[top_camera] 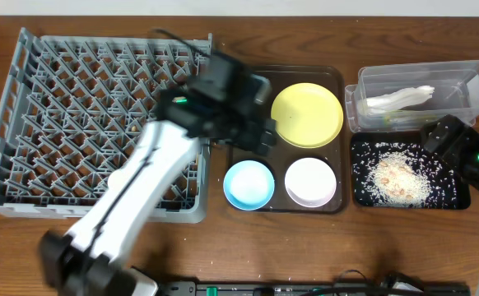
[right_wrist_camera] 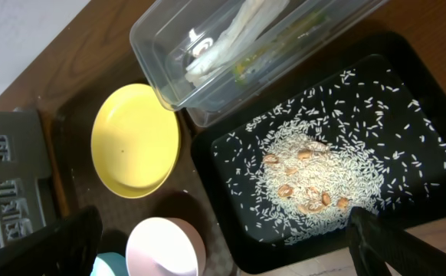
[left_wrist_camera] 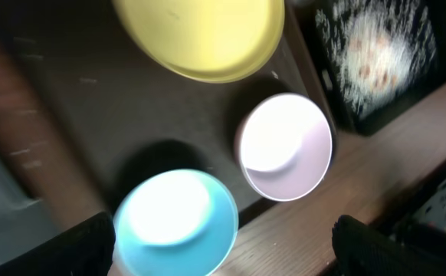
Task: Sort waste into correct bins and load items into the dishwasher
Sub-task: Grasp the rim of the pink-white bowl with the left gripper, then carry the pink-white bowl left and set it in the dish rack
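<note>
left wrist view: the blue bowl [left_wrist_camera: 175, 222] sits right below the left gripper [left_wrist_camera: 223, 226], nearer its left finger [left_wrist_camera: 70, 249]. The white bowl [left_wrist_camera: 286, 146] is just ahead of it, toward the right finger [left_wrist_camera: 395, 249]. the two bowls are close together but apart. the yellow plate [left_wrist_camera: 200, 34] lies farther ahead, past both bowls. all three are upright on the brown tray [left_wrist_camera: 93, 115]. the gripper's fingers are spread wide with nothing between them, and it hangs above the dishes without touching any.

in the right wrist view the rice [right_wrist_camera: 307, 180] is piled and scattered in the black tray [right_wrist_camera: 215, 146], below and just ahead of the right gripper [right_wrist_camera: 223, 218]. its fingers are also wide apart and empty. beyond the black tray, touching its far edge, is the clear tub [right_wrist_camera: 150, 42] with the white napkin [right_wrist_camera: 231, 46] inside. the plate is ahead on this hand's left-finger side, and the white bowl is close by that finger.

from overhead, the dish rack [top_camera: 75, 115] lies to the left of the left gripper, just beside the brown tray. all of it rests on the wooden table [top_camera: 305, 247].
</note>
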`<state>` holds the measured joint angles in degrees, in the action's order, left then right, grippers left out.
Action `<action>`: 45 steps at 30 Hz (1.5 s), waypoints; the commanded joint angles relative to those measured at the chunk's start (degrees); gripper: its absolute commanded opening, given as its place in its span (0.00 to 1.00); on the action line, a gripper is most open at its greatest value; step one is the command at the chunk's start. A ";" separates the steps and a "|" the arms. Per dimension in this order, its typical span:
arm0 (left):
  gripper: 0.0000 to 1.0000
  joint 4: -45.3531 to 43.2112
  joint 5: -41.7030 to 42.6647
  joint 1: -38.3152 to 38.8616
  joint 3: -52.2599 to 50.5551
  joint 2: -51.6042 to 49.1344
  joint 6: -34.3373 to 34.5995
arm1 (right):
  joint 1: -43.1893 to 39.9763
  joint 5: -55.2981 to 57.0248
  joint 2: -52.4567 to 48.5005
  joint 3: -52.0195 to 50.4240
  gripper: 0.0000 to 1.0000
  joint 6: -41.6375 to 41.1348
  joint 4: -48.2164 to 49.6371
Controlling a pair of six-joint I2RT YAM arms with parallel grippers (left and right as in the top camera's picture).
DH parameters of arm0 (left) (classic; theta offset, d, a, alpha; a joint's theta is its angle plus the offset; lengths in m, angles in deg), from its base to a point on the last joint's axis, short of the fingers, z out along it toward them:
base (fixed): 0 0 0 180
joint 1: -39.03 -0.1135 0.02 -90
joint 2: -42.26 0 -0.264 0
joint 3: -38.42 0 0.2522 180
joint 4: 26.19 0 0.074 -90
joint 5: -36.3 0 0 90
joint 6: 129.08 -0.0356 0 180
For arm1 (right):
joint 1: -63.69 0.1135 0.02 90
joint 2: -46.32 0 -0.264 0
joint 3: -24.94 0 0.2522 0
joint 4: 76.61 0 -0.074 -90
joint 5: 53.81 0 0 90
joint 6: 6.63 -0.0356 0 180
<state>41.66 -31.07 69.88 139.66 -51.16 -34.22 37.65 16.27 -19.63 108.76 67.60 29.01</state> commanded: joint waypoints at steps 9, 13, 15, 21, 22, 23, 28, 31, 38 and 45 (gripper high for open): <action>0.77 -6.73 -8.04 12.85 0.72 -15.58 -0.13 | -0.46 0.61 -0.07 0.33 0.99 -0.48 -0.11; 0.76 -8.83 -17.66 14.88 0.72 -19.93 -0.13 | -0.46 0.61 -0.07 0.33 0.99 -0.48 -0.09; 0.70 -9.70 -17.42 15.02 0.72 -21.88 -0.13 | -0.46 0.61 -0.07 0.33 0.99 -0.48 -0.09; 0.39 -12.26 -13.70 15.06 0.72 -27.12 -0.11 | -0.46 0.61 -0.07 0.33 0.99 -0.48 -0.09; 0.30 -12.48 -13.03 15.12 0.72 -27.54 -0.13 | -0.46 0.61 -0.07 0.33 0.99 -0.48 -0.09; 0.24 -12.68 -12.50 15.12 0.72 -27.89 -0.13 | -0.46 0.61 -0.07 0.33 0.99 -0.48 -0.09; 0.07 -12.61 -11.23 15.15 0.74 -27.41 -0.11 | -0.46 0.61 -0.07 0.33 0.99 -0.48 -0.09; 0.08 -10.32 -11.32 15.08 2.08 -24.59 -0.13 | -0.46 0.61 -0.07 0.33 0.99 -0.48 -0.09; 0.08 -3.80 -26.21 12.41 5.46 -12.07 0.15 | -0.46 0.61 -0.07 0.33 0.99 -0.48 -0.09; 0.07 -0.57 -71.87 2.80 5.44 -2.69 -0.59 | -0.46 0.61 -0.07 0.33 0.99 -0.48 -0.09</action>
<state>40.31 -73.23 77.82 144.91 -54.73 -34.46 37.65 16.71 -19.65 108.76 67.45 29.01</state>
